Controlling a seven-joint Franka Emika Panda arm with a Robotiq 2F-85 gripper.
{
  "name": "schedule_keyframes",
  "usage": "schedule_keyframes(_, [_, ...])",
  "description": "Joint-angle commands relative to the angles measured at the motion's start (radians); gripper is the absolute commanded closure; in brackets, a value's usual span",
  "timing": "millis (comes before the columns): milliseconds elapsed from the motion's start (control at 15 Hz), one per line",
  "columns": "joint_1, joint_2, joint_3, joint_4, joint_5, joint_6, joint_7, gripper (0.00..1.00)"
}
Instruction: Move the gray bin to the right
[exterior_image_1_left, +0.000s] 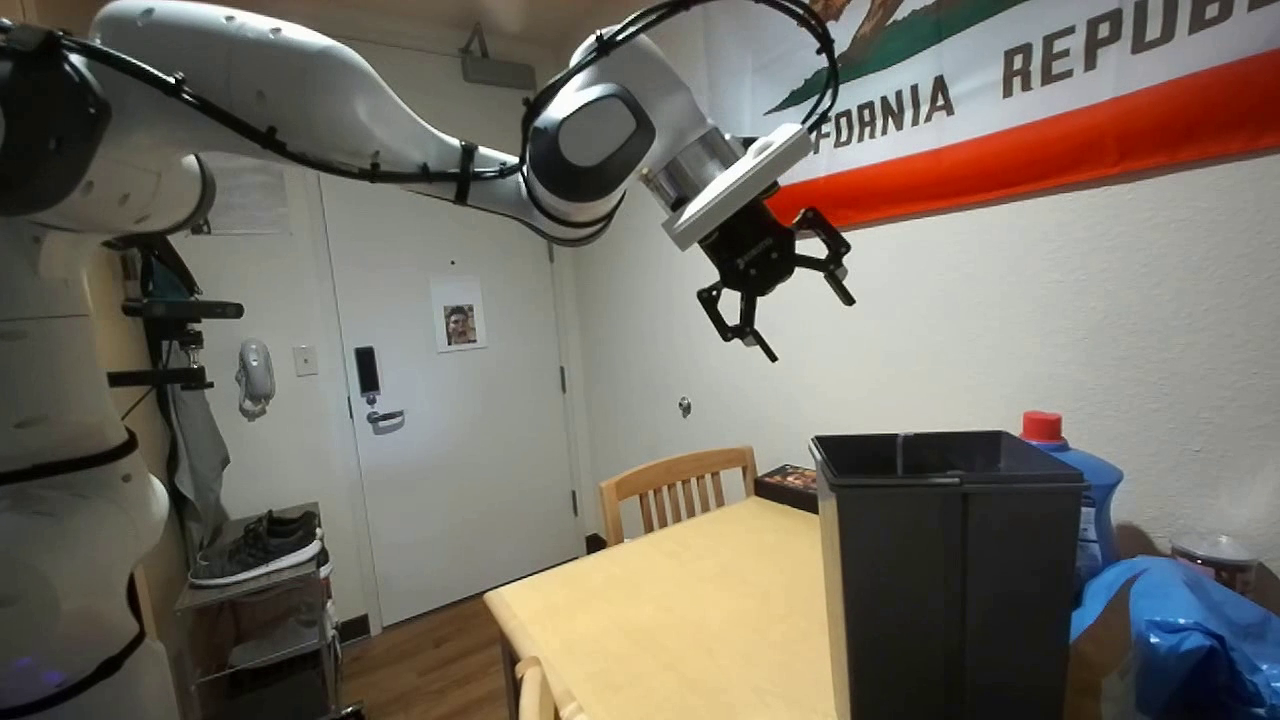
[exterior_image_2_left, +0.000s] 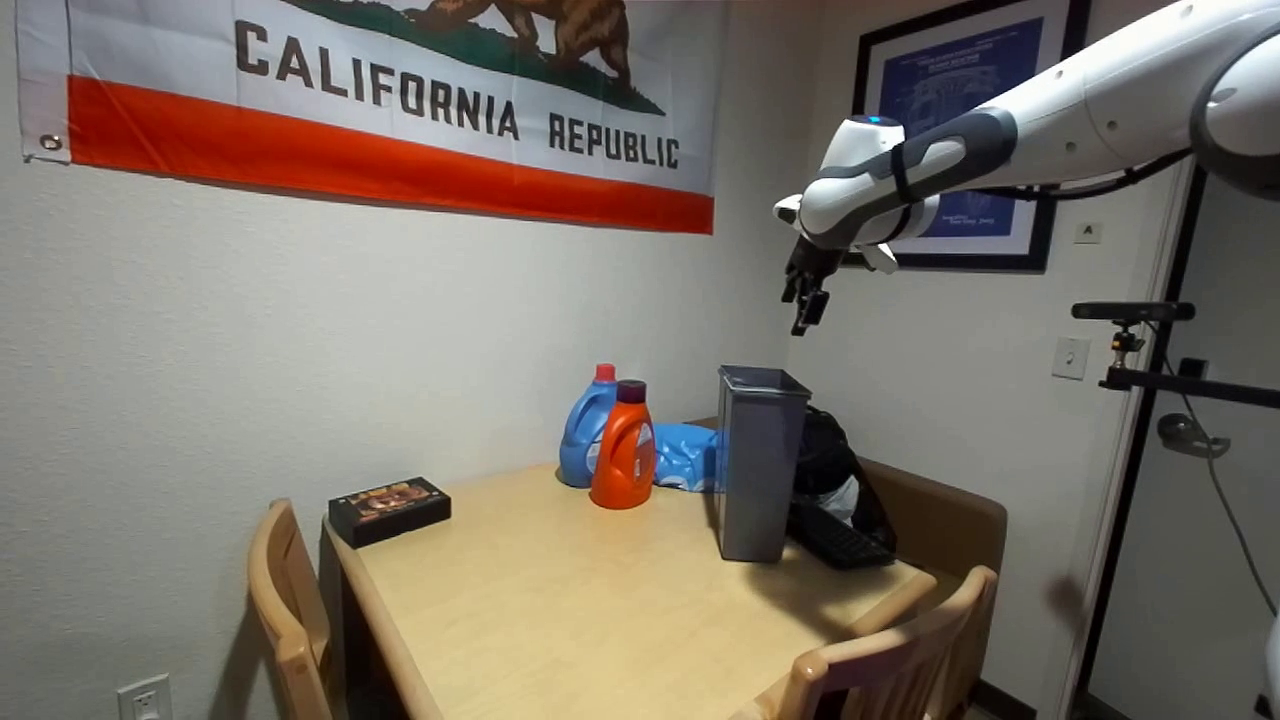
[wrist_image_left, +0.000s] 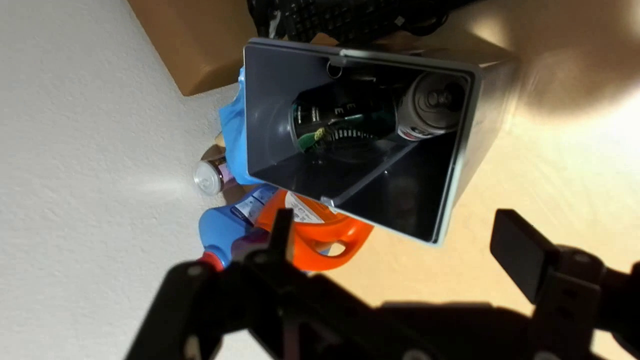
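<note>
Gray bin (exterior_image_2_left: 760, 465) stands on the table (exterior_image_2_left: 560, 600) — jaws spread, higher up.

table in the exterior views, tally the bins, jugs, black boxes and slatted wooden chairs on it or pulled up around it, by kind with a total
Gray bin: 1
Jugs: 2 (blue jug, orange jug)
Black box: 1
Slatted chairs: 2 (chair by the box, chair nearer the bin)
Total: 6
</note>
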Motion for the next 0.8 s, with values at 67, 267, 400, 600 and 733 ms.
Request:
schedule_keyframes(67, [0.042, -0.126, 0.025, -0.151, -0.062, 0.043, -0.036, 0.0])
schedule_keyframes(267, [0.067, -0.165, 0.031, -0.198, -0.085, 0.049, -0.055, 0.0])
schedule_keyframes(400, [0.078, -0.182, 0.032, -0.218, -0.09, 0.048, -0.067, 0.0])
schedule_keyframes(600, [0.089, -0.192, 0.026, -0.227, -0.088, 0.035, -0.075, 0.0])
schedule_keyframes(733, [0.089, -0.16, 0.026, -0.192, -0.08, 0.013, -0.051, 0.0])
